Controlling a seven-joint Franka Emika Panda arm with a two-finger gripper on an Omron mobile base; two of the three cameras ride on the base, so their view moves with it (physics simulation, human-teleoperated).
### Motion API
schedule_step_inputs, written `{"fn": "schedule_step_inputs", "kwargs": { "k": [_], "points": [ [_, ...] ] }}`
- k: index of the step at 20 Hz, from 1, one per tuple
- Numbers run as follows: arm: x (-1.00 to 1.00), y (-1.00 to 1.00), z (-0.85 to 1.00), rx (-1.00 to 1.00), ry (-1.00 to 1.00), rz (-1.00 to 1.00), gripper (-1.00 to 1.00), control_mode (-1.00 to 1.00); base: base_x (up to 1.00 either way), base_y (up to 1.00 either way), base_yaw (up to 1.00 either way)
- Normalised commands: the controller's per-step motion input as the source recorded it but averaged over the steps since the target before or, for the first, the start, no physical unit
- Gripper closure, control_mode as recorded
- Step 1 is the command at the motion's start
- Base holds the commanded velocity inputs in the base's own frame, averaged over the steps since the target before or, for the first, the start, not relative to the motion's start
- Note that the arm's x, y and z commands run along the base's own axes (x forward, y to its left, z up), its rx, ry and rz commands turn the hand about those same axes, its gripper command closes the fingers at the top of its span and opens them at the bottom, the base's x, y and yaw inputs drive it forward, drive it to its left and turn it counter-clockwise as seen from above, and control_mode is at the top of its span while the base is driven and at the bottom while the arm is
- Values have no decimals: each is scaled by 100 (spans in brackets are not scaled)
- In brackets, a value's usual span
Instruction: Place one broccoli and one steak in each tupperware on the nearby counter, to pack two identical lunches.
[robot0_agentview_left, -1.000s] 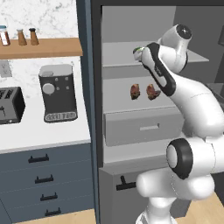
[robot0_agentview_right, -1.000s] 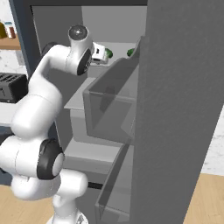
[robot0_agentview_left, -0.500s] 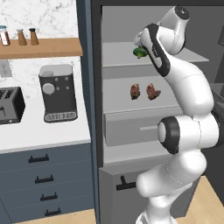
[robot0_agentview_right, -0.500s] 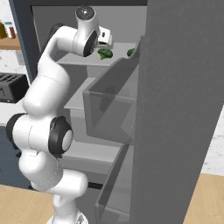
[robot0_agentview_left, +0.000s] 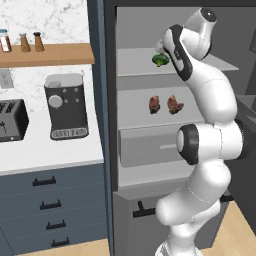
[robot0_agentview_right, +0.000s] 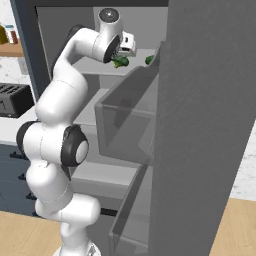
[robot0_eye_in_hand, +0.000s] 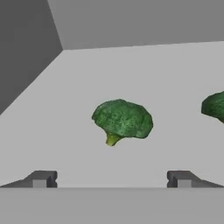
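Reaching into the open fridge with the two-finger gripper (robot0_eye_in_hand: 112, 179) spread wide and empty, lining up on a green broccoli floret (robot0_eye_in_hand: 122, 120) lying on the grey top shelf (robot0_agentview_left: 140, 62). Two brown steaks (robot0_agentview_left: 164, 104) waiting one shelf down; apparently nothing packed yet.

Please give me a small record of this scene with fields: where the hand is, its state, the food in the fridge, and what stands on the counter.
hand: open, empty, on the top fridge shelf, facing the near broccoli
hand fingertips: apart, short of the near broccoli
second broccoli: same shelf, off to one side
steaks: two, side by side, on the shelf below
counter: coffee machine and toaster
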Motion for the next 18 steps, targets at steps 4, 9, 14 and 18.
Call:
{"fn": "schedule_step_inputs", "kwargs": {
  "k": [4,9,14,18],
  "points": [
    [21,0,-28,-10,-2,7,-100,-100,0,0,0],
    [30,0,-30,-12,-1,6,-100,-100,0,0,0],
    [34,0,-20,-14,-5,2,-100,-100,0,0,0],
    [36,2,-4,-18,-8,0,-100,-100,0,0,0]
  ]
}}
